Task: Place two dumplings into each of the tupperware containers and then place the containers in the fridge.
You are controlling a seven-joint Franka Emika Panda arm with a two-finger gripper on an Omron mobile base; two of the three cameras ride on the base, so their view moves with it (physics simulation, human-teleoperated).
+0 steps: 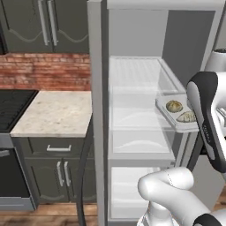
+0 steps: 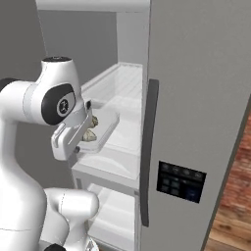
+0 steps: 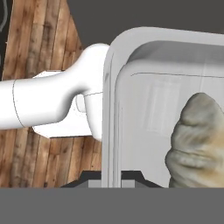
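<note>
In the open fridge (image 1: 132, 44), fingers clamped on tupperware container (image 1: 164, 108) rim, two dumplings (image 1: 174, 106) inside

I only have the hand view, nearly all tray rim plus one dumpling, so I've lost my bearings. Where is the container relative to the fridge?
Observer: The container sits at the front of the open fridge, on its right side, about level with a middle shelf.
Operator: How many are in it?
Observer: Two dumplings, one beside the other.
Operator: Is the way in open?
Observer: Yes, the door stands swung wide on the right.
</note>
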